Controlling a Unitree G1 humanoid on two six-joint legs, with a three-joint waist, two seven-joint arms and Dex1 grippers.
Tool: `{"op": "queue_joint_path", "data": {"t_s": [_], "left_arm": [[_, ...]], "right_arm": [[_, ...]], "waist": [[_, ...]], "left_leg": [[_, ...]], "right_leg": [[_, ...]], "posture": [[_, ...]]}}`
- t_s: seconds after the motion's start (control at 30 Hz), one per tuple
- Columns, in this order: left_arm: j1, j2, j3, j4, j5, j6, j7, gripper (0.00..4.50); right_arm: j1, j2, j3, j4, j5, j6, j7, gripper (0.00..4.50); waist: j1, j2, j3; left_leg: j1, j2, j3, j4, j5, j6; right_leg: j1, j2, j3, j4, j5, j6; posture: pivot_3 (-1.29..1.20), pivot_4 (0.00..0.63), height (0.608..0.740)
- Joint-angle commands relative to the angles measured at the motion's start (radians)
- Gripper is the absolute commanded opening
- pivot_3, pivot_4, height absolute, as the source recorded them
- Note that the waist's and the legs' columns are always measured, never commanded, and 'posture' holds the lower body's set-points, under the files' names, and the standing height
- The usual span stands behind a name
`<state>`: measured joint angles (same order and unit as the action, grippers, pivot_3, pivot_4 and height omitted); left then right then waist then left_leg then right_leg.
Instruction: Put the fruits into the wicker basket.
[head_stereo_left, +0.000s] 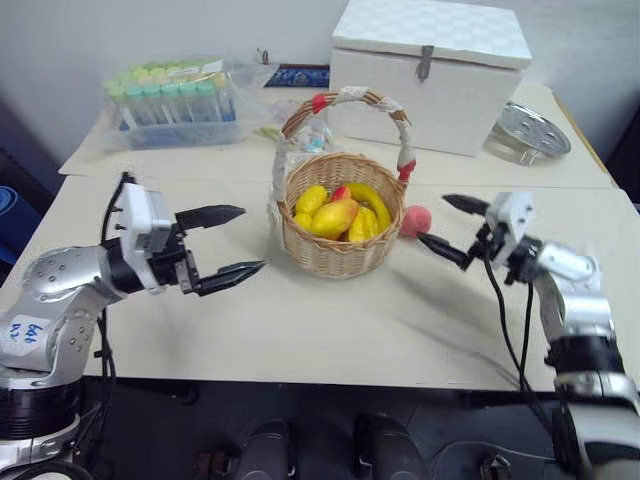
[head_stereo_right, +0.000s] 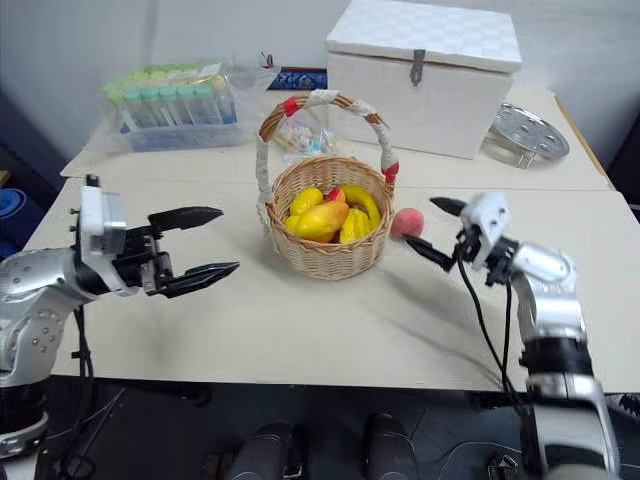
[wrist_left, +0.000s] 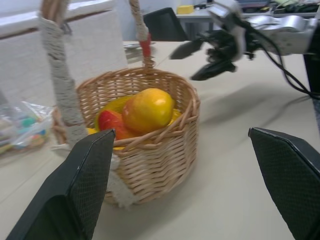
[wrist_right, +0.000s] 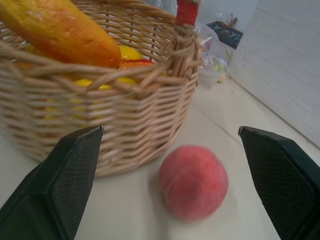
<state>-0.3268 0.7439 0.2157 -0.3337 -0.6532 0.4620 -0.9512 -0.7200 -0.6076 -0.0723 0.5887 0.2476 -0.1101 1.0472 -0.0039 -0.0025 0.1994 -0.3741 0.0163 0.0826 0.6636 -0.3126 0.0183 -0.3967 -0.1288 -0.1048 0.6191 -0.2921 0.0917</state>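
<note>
mango (head_stereo_left: 334, 217) slanting in wicker basket (head_stereo_left: 340, 255) | peach (head_stereo_left: 415, 220) on table | both grippers spread, empty

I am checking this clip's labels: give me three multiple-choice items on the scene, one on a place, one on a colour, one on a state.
1. Where is the peach?
A. in the wicker basket
B. on the table beside the basket
C. on the white box

2. What colour are the bands on the basket's handle?
A. red
B. blue
C. green

3. How is the right gripper?
A. shut on the peach
B. shut, empty
C. open, empty

Key: 1 B, the peach lies on the table outside the basket's wall; 2 A, red bands wrap the handle ends; 3 C, its fingers stand apart, short of the peach.
</note>
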Motion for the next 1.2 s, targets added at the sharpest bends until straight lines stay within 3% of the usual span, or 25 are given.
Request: {"op": "queue_joint_path", "data": {"t_s": [0.03,0.37,0.47,0.6,0.73,0.83,0.93,1.07,1.2], "left_arm": [[-0.032,-0.005,-0.012,-0.056,-0.02,0.015,0.022,4.48],[0.015,-0.004,-0.01,-0.103,-0.02,0.025,0.043,4.48],[0.02,-0.001,-0.005,-0.101,-0.019,0.021,0.042,4.5],[0.035,-0.001,0.001,-0.115,-0.02,0.019,0.048,4.5],[0.065,-0.001,0.023,-0.129,-0.026,0.014,0.049,4.5],[0.099,0.0,0.046,-0.126,-0.026,0.001,0.037,4.5],[0.128,-0.008,0.067,-0.121,-0.026,-0.012,0.04,4.5],[0.141,-0.03,0.082,-0.119,-0.024,-0.03,0.062,4.5],[0.148,-0.039,0.083,-0.124,-0.026,-0.031,0.08,4.5]], "right_arm": [[-0.158,-0.002,0.101,0.214,-0.158,-0.008,-0.042,4.5],[-0.378,0.077,0.177,0.556,-0.273,-0.002,0.025,4.5],[-0.402,0.079,0.163,0.587,-0.274,-0.015,0.041,3.87],[-0.401,0.045,0.12,0.574,-0.237,-0.03,0.1,2.6],[-0.365,-0.02,0.055,0.506,-0.175,-0.058,0.197,2.34],[-0.304,-0.081,0.008,0.34,-0.09,0.036,0.312,2.34],[-0.158,-0.143,-0.023,-0.111,0.107,0.366,0.409,2.34],[-0.079,-0.128,-0.029,-0.488,0.289,0.672,0.322,2.34],[-0.094,-0.014,-0.016,-0.648,0.351,0.788,0.142,2.34]], "waist": [[-0.004,0.0,0.0],[-0.025,0.0,0.0],[-0.027,0.0,0.0],[-0.027,0.0,0.0],[-0.025,0.0,0.0],[-0.022,0.0,0.0],[-0.02,0.0,0.0],[-0.029,0.001,0.001],[-0.026,0.001,0.001]], "left_leg": [[-0.001,0.0,0.001,0.0,0.0,0.0],[-0.001,0.0,0.004,0.002,0.0,0.001],[0.0,0.0,0.004,0.002,0.001,0.001],[0.001,0.0,0.004,0.002,0.001,0.001],[0.001,0.0,0.004,0.001,0.001,0.001],[0.0,0.0,0.003,0.001,0.001,0.001],[-0.001,0.0,0.002,0.001,0.0,0.001],[0.0,0.002,0.002,0.001,-0.001,0.0],[0.004,0.003,0.004,0.0,-0.002,-0.003]], "right_leg": [[-0.001,0.0,0.0,0.0,0.0,0.0],[-0.001,0.0,-0.002,-0.001,0.001,0.002],[-0.001,0.0,-0.001,0.001,0.001,0.002],[-0.001,0.0,0.001,0.002,0.001,0.002],[-0.001,0.0,0.001,0.001,0.001,0.002],[-0.001,-0.001,0.001,-0.001,0.001,0.002],[-0.001,-0.001,0.001,-0.001,0.001,0.002],[-0.001,-0.001,0.001,-0.001,0.001,0.002],[-0.001,-0.001,0.002,-0.001,0.001,0.001]], "posture": [[0.0,0.15,0.74],[0.0,0.15,0.74],[0.0,0.15,0.74],[0.0,0.15,0.74],[0.0,0.15,0.74],[0.0,0.15,0.74],[0.0,0.15,0.74],[0.0,0.15,0.74],[0.0,0.15,0.74]]}}
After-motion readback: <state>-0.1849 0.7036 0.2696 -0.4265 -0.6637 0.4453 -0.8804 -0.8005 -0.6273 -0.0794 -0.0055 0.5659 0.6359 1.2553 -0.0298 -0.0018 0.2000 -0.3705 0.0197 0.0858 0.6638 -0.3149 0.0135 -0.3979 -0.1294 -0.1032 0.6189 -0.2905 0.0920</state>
